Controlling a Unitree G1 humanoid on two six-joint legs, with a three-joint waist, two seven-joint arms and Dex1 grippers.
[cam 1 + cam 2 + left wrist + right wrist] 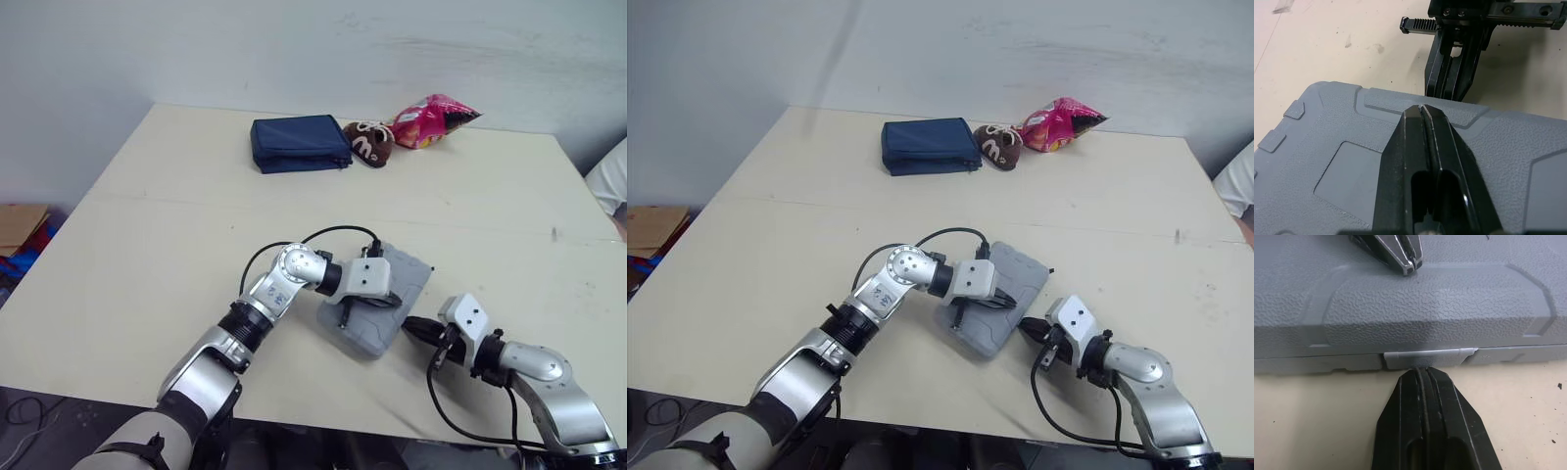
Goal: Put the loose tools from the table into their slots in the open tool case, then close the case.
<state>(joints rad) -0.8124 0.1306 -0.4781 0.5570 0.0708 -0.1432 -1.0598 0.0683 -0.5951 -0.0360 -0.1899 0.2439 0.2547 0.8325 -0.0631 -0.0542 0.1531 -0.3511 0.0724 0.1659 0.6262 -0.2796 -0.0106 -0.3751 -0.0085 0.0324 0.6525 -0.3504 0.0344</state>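
Note:
The grey tool case (409,272) lies with its lid down near the table's front edge. My left gripper (389,300) is shut, and its tip (1422,109) rests on the case's textured lid (1342,166). At the case's side edge my right gripper (415,328) is also shut. Its tip (1420,371) touches the small grey latch tab (1427,357) on the case's seam. The left gripper's closed fingertips (1406,265) rest on the lid just beyond that tab. I see no loose tools on the table.
At the table's far side lie a navy pouch (299,144), a small brown shoe and a pink snack bag (431,119). A cardboard box (20,225) sits on the floor to the left. The table's front edge runs close below the case.

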